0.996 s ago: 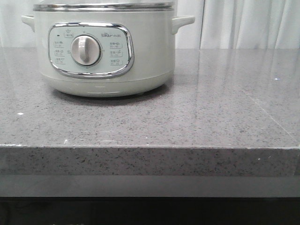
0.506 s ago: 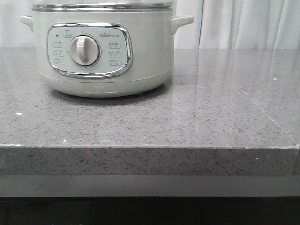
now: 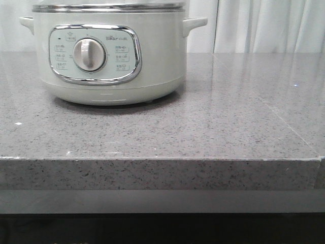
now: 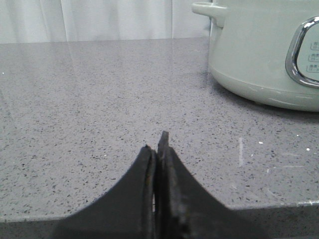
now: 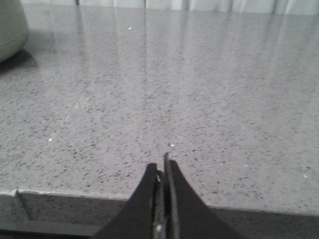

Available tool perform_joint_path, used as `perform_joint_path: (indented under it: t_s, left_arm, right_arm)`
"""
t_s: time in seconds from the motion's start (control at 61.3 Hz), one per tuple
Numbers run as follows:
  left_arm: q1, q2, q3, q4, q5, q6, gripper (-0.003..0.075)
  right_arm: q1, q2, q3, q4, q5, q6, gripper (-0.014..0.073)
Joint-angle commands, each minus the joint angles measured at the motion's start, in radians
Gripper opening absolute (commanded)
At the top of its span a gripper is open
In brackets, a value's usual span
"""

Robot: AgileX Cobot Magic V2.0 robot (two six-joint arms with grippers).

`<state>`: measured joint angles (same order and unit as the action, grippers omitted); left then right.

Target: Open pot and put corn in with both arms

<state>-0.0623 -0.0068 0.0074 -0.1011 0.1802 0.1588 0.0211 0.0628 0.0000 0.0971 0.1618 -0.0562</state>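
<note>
Now, pot point(image 3: 109, 56) stands at the far left of the grey speckled counter point(image 3: 228, 127), well back from the front edge. Pale green-grey body, round, wide. Steel rim point(image 3: 109, 7) runs round the top; what sits above it is cut off by the frame. Chrome-framed panel point(image 3: 94, 54) faces the camera, round silver dial point(image 3: 90, 55) at its middle, small printed labels either side, too small to read. Two stubby side handles, one on each side near the rim. Dark shadow under the base.

Front view: shows the whole panel and both handles; neither claw appears there. White curtain point(image 3: 264, 25) behind the counter.

Left wrist view: left claw point(image 4: 158, 144) with its dark fingers pressed together, nothing between them, low over the near counter edge. Pot sits off to one side, only one handle point(image 4: 209, 11) and a sliver of the chrome frame visible.

Right wrist view: right claw point(image 5: 162, 167) likewise closed and holding nothing, over bare counter near the front edge. Only a rounded bit of the pot's wall shows at the frame corner, with its shadow.
</note>
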Motion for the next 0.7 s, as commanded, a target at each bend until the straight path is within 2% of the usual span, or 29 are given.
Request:
perform_joint_path:
  t_s: [0.0,0.098,0.685]
  left_arm:
    - [0.002,-0.016,0.012,-0.009,-0.085,-0.005,-0.002]
    - [0.002,-0.016,0.012,-0.009,-0.085,-0.005,-0.002]
    - [0.002,-0.014,0.012,-0.009,-0.085,-0.005,-0.002]
  right_arm:
    - [-0.014,-0.042,-0.007,-0.01,-0.075,0.001,-0.012]
    - [-0.014,-0.098,0.018,-0.001,-0.069,0.001,-0.012]
    - [-0.014,-0.094,0.017,0.003,-0.046,0.001,-0.012]
